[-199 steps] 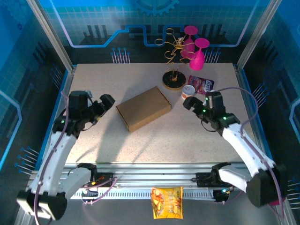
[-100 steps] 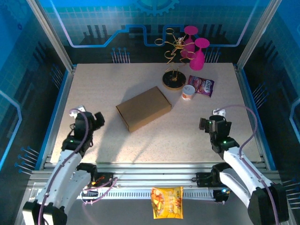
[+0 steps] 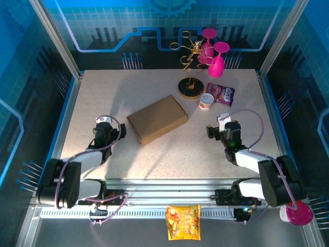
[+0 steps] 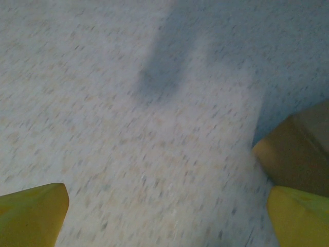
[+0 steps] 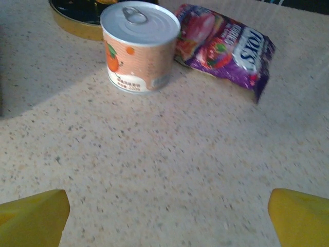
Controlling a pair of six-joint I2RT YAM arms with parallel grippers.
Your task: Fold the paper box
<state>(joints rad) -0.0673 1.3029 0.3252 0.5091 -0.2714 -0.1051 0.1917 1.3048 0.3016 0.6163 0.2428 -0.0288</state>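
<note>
The paper box (image 3: 157, 119) — a plain brown corrugated cardboard carton — is lying closed mid-table, touching neither gripper; the left gripper (image 3: 105, 128) and right gripper (image 3: 222, 131) are hanging low on either side, fingers spread wide, holding nothing; folding is looking finished, so the next move is calling only for parking clear.

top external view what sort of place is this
Probably a robot lab test cell: an aluminium frame with blue circuit-print panels encloses a speckled table, and a left arm and right arm are bolted at its near edge.
</note>
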